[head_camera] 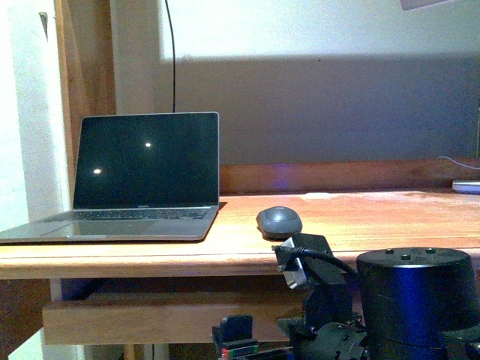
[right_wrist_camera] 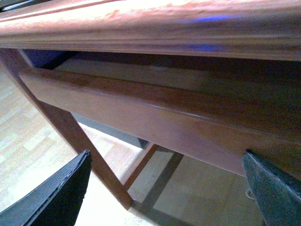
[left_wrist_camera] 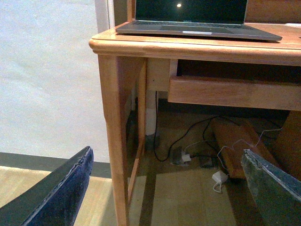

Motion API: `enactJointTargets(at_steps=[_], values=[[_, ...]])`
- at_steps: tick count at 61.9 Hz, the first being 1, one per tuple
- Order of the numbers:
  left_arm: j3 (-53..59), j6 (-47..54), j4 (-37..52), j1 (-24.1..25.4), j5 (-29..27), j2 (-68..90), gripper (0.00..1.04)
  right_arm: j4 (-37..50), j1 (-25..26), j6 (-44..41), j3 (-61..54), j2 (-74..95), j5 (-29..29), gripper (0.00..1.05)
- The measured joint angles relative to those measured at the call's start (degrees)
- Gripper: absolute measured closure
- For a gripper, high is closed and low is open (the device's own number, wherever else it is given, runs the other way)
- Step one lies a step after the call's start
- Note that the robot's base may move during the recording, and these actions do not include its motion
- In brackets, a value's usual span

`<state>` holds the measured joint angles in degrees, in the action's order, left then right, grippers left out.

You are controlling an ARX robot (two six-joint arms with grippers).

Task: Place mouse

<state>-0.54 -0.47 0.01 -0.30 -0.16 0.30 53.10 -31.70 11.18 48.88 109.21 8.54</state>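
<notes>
Front view: small dark grey domed plastic mouse [head_camera: 279,221] sits mid-frame on the wooden counter [head_camera: 360,225], right of the open silver laptop [head_camera: 135,180]. Both wrist views show jaws spread wide, empty.

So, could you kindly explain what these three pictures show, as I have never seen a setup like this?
This is a robot with two arms, each ending in a gripper. The front view comes from a camera on its body. It shows a wooden desk with an open laptop, screen dark, and the small grey mouse lying to the laptop's right, near the desk's front edge. The dark shapes at the bottom are parts of the robot. The other two pictures come from cameras on the wrists. The left gripper and right gripper are both open and hold nothing. Both look at the desk's front from about the height of its top.
</notes>
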Motion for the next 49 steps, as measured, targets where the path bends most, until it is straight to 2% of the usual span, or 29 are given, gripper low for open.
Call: enactJointTargets(at_steps=[8,18,30,38,43,49], values=[[0.0,0.0,0.0,0.0,0.0,0.0,0.08,-1.4,4.9,0.4,-5.2,-7.5,0.3,0.07],[0.0,0.0,0.0,0.0,0.0,0.0,0.08,-2.4,12.4,1.9,-13.2,-19.1,3.6,0.07],[0.0,0.0,0.0,0.0,0.0,0.0,0.08,-7.2,22.6,6.1,-22.3,-35.6,11.0,0.07],[0.0,0.0,0.0,0.0,0.0,0.0,0.08,-12.5,30.3,10.5,-28.0,-49.4,18.1,0.07],[0.0,0.0,0.0,0.0,0.0,0.0,0.08,-17.6,34.6,13.6,-31.3,-59.3,22.7,0.07],[0.0,0.0,0.0,0.0,0.0,0.0,0.08,-24.8,37.5,16.6,-34.5,-70.8,26.6,0.07]])
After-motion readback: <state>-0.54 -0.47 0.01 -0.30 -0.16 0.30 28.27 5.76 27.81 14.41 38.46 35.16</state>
